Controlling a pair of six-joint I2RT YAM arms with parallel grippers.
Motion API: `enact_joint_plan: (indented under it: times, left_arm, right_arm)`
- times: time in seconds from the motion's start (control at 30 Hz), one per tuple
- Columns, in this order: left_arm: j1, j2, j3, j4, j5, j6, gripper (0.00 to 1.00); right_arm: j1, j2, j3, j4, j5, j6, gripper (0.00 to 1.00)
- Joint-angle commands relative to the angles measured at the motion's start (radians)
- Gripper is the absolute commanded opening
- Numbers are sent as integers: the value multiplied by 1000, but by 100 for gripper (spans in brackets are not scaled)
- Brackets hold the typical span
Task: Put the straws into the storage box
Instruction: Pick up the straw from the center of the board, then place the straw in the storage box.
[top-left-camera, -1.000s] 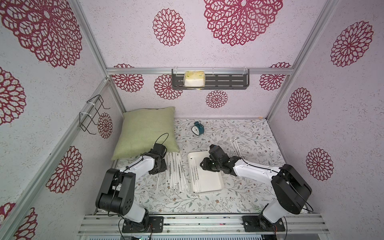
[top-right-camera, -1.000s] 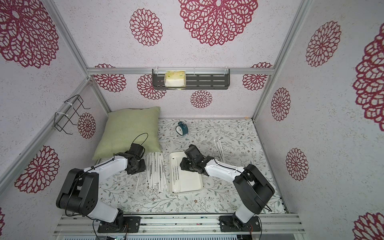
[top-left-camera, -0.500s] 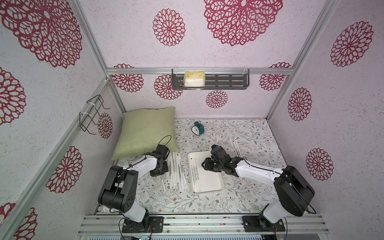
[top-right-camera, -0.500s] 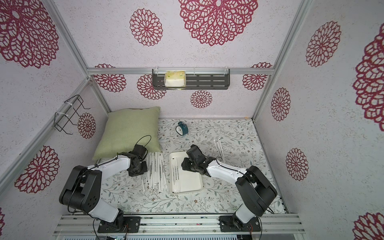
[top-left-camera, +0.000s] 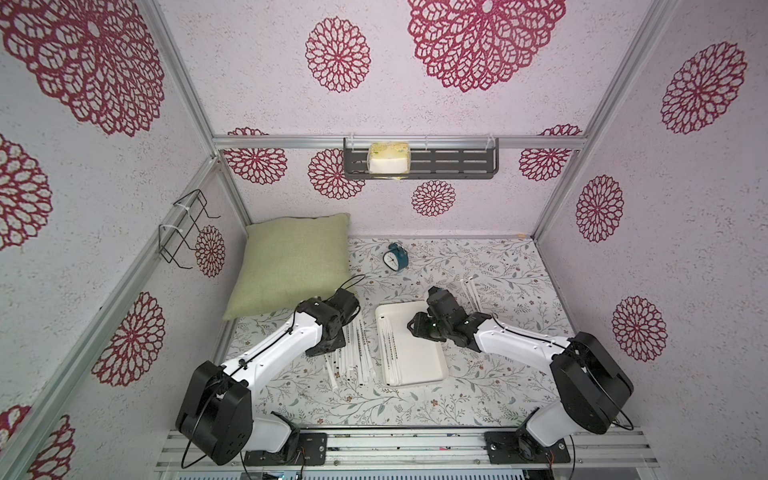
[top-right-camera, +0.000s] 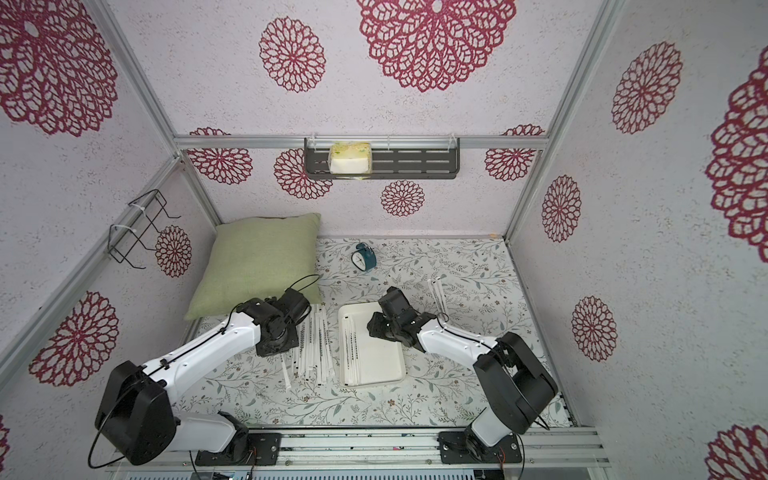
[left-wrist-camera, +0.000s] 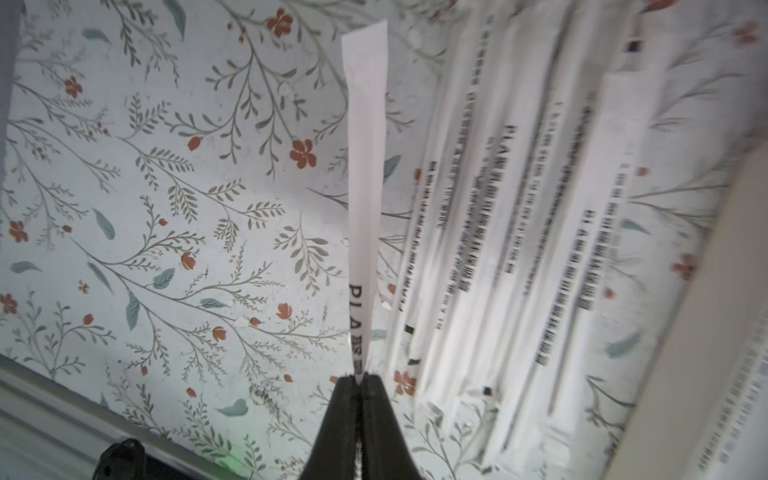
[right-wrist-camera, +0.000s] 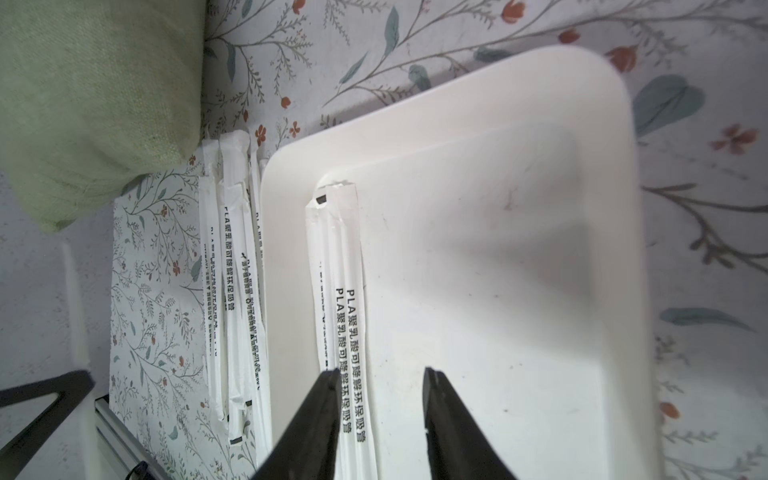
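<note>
The left hand (left-wrist-camera: 359, 376) is closed on one straw (left-wrist-camera: 365, 166). Its two dark fingers pinch the paper wrapper at the printed part, and the rest of the straw points away from the hand, above the flowered desk (left-wrist-camera: 145, 208). The straw is lifted off the desk.

Just beside it, the loose straws (top-left-camera: 353, 353) lie in a pile on the desk, almost parallel, between the left arm and the storage box (top-left-camera: 419, 361). The pile is close to the side wall of the box.

The right hand (right-wrist-camera: 380, 372) hangs over the storage box. Its fingers stand apart and nothing is between them. A few straws (right-wrist-camera: 340, 266) lie already inside the box, along the wall nearest the pile, and one finger is just next to them in the right wrist view.

A few more straws (top-left-camera: 471, 291) lie on the desk on the far side of the right arm. A green pillow (top-left-camera: 293, 257) rests in the back left corner, and a small alarm clock (top-left-camera: 395, 257) stands behind the box.
</note>
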Motion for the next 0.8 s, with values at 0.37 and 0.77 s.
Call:
enact_joint_plan:
  times: [0.37, 0.77]
  left_arm:
    - [-247, 501, 508, 248, 74, -8, 6]
    - [-275, 664, 496, 260, 94, -31, 7]
  right_arm:
    - [-243, -204, -58, -62, 48, -107, 38]
    - [-270, -198, -142, -6, 27, -84, 38]
